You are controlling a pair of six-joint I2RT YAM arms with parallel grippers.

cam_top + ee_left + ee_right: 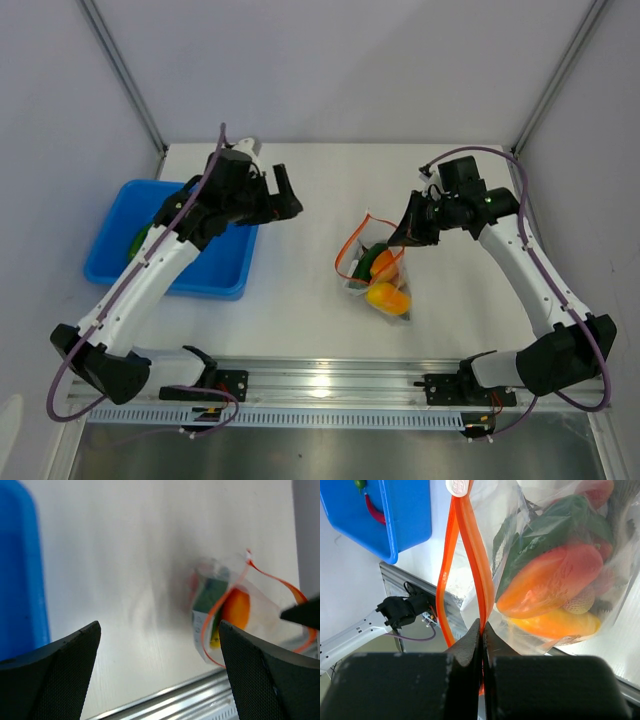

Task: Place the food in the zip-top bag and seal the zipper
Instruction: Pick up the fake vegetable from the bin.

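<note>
The right gripper (482, 626) is clamping the zipper (472, 555), jaws together on the orange strip, while the mouth is gaping in a loop; an uneven pull is likely risking a slip or a crooked seal. The zip-top bag (378, 272), holding the food (547, 587), is lying right of frame centre, just below-left of that gripper. The left gripper (284, 196) is hovering, jaws apart, well left of the bag
</note>
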